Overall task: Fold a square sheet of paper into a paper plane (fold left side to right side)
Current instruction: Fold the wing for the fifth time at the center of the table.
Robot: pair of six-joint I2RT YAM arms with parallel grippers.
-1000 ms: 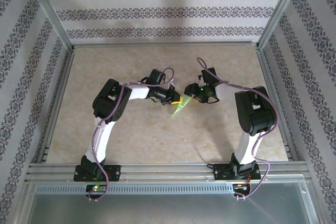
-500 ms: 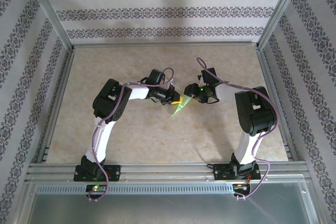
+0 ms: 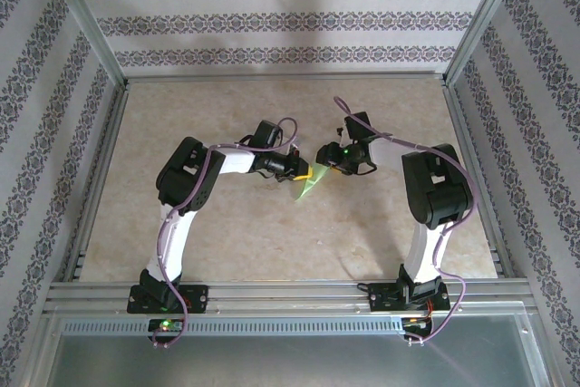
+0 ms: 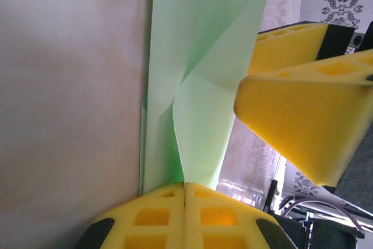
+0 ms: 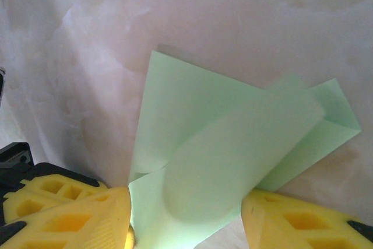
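Observation:
The square sheet of paper [image 3: 308, 186], light green and partly folded, hangs just above the middle of the table between both arms. My left gripper [image 3: 304, 172] is shut on one edge of it; in the left wrist view the yellow pads [image 4: 169, 217] meet with the paper [image 4: 198, 86] pinched in the seam [image 4: 185, 186]. My right gripper [image 3: 324, 158] faces it from the right, open. Its fingers [image 5: 70, 214] stand wide apart on either side of a curled flap of the paper [image 5: 233, 144], and one of them [image 4: 303, 115] looms beside the sheet in the left wrist view.
The beige table [image 3: 227, 233] lies bare around the arms. Aluminium rails [image 3: 290, 292] border it at the front and sides, with patterned walls [image 3: 290, 20] behind.
My right gripper has shifted slightly left and toward the back, closer to the paper, and its jaws have narrowed a little. The left gripper keeps its pinch, almost still.

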